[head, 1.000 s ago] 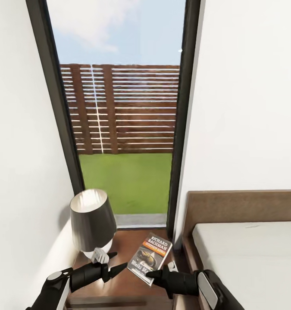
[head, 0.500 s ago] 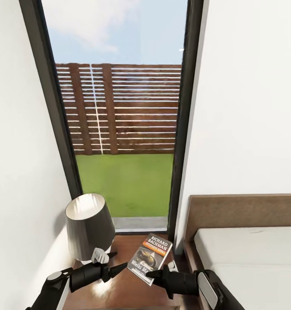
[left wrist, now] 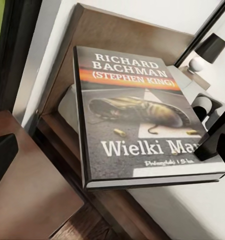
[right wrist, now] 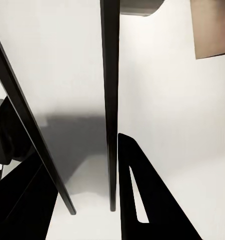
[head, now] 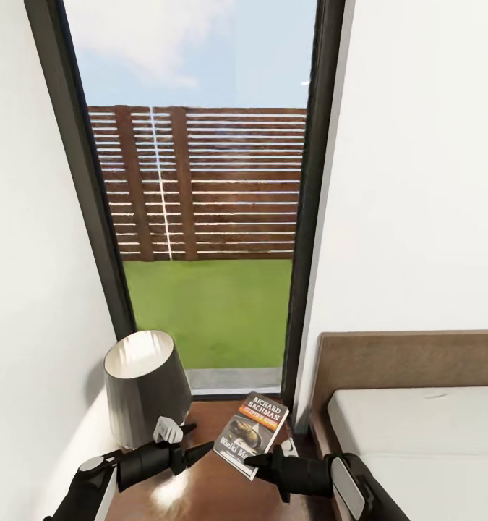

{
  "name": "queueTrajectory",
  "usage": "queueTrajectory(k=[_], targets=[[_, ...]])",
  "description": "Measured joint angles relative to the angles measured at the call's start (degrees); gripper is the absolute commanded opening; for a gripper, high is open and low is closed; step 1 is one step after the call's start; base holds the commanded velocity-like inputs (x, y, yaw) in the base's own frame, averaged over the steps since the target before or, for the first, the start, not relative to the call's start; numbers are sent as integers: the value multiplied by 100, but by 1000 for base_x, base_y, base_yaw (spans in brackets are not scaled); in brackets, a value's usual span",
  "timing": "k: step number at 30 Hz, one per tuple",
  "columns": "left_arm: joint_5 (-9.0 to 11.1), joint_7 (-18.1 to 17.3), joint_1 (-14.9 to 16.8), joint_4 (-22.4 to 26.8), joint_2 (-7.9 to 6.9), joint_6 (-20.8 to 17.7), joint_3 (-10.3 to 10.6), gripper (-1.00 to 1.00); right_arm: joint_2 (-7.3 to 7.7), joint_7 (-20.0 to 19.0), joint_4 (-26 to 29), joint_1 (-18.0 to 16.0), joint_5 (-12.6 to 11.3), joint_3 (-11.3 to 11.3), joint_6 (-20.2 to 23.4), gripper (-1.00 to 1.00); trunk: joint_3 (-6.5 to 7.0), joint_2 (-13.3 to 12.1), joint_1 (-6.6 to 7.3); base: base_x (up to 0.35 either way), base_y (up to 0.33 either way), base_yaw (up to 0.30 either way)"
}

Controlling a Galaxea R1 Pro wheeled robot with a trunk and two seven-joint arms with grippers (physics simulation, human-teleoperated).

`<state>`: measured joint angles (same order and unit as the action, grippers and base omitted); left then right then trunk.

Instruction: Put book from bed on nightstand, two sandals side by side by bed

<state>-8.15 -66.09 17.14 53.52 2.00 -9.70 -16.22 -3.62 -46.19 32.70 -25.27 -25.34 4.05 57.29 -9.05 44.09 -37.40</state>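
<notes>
Low dark-wood bed (head: 388, 362) with grey-beige mattress beside glossy reddish-brown nightstand tabletop (head: 215, 485). Dark-shaded lamp (head: 144, 387) at tabletop's left edge. Thin dark paperback book (head: 252, 433) raised over tabletop's right side, clamped by right gripper (head: 262, 459). Left gripper (head: 193, 449) wide open, empty.

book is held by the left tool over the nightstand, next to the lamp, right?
Not quite: the head view shows the book pinched at its lower corner by the right tool, not the left. The left tool points at it without touching. The rest stands: it is over the nightstand, next to the lamp.
</notes>
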Motion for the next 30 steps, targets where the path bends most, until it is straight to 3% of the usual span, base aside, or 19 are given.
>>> queueTrajectory(k=[5, 30], targets=[[2, 0, -3, 0, -4, -6, 0, 100, 0, -1, 0, 0, 1, 0, 0, -100, 0, 0, 0, 2, 0, 0], [-1, 9, -4, -7, 1, -7, 0, 100, -9, 0, -9, 0, 8, -1, -3, -100, -449, 1003, -549, 0, 0, 0]])
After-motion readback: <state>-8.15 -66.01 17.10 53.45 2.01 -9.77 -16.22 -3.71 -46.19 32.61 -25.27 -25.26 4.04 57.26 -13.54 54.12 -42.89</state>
